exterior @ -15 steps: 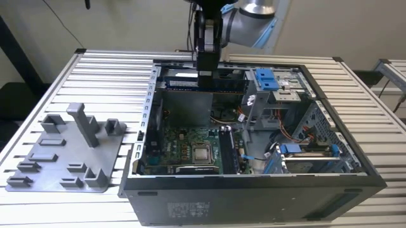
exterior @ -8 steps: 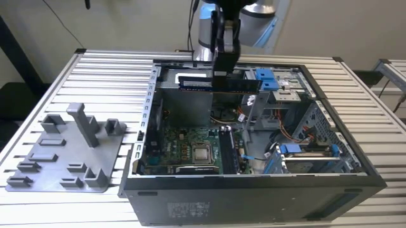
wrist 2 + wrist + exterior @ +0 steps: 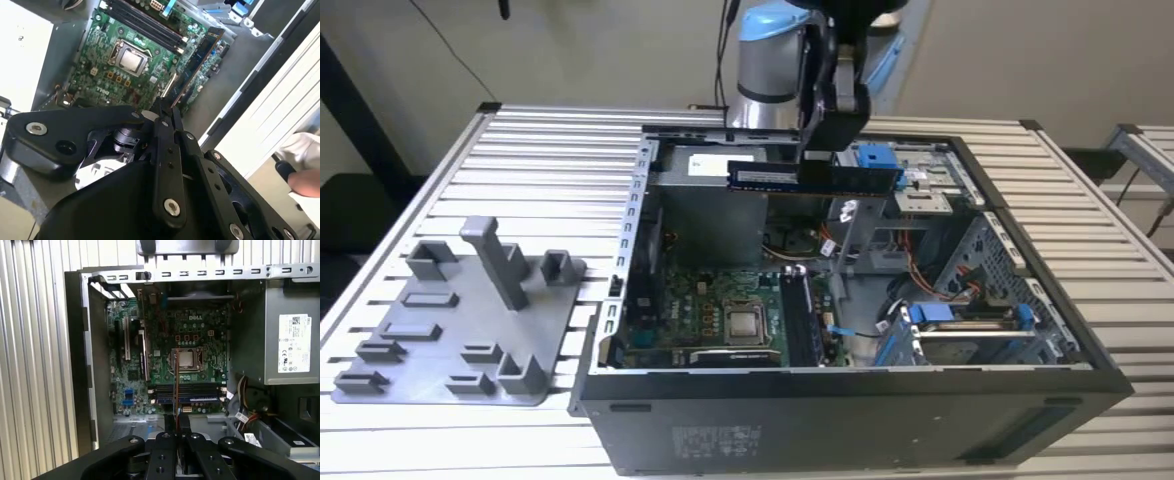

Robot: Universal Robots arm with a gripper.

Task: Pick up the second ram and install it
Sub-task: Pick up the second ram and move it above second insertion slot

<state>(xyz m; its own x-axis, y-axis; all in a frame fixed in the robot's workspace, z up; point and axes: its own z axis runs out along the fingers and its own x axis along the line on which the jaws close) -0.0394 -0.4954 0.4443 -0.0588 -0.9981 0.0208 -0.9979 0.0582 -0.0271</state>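
Observation:
The second ram [image 3: 814,178] hangs level above the open computer case [image 3: 854,400], a thin dark blue stick with a white label. My gripper [image 3: 823,152] is shut on its upper edge. In the second wrist view the second ram [image 3: 197,60] runs edge-on away from my gripper [image 3: 164,107]. In the first wrist view it is a thin brown edge [image 3: 176,382] rising from my gripper [image 3: 176,421], lined across the memory slots [image 3: 187,392]. The green motherboard [image 3: 714,300] [image 3: 100,65] [image 3: 192,330] lies well below the stick, not touching it.
A grey fixture plate [image 3: 467,320] with upright blocks lies on the slatted table at the exterior view's left. Inside the case are a power supply [image 3: 292,335], drive bays with blue latches [image 3: 961,315] and loose cables [image 3: 921,285]. A person's hand [image 3: 306,181] shows beyond the case.

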